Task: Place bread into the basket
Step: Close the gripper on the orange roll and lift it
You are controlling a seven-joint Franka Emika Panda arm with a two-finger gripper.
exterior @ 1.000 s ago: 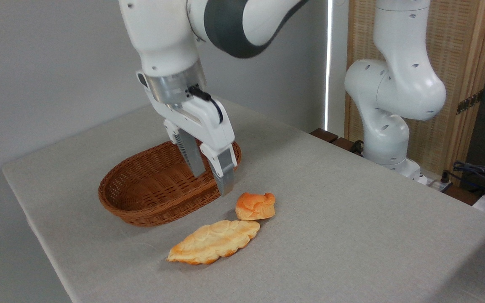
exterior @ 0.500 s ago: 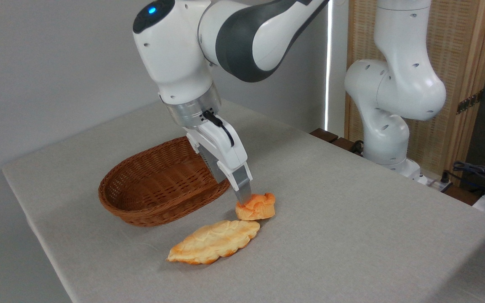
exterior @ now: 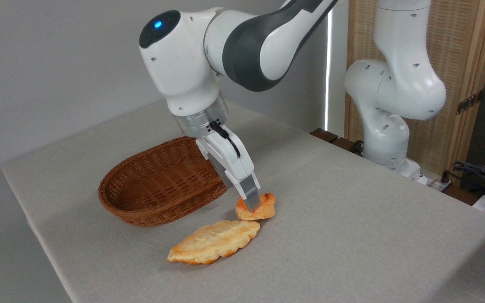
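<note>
The bread [exterior: 266,209], a small orange-brown bun, lies on the grey table just right of the basket [exterior: 158,210], an oval reddish-brown wicker basket with nothing in it. My gripper [exterior: 252,204] has come down on the bun from the upper left. Its near finger [exterior: 250,197] stands in front of the bun's left half, with the tip low against it. The other finger shows partly, to the left of the near one, with an open gap between them.
A longer flat pale golden bread [exterior: 213,242] lies just in front of the bun, nearly touching it. The arm's white base [exterior: 387,143] stands at the table's far right edge, with cables [exterior: 478,172] beyond it. The table's left edge runs well to the left of the basket.
The gripper has swung from over the basket's right rim down and right onto the bun, turning a little, with both fingers still partly in view. Bun, flat bread and basket have not moved.
</note>
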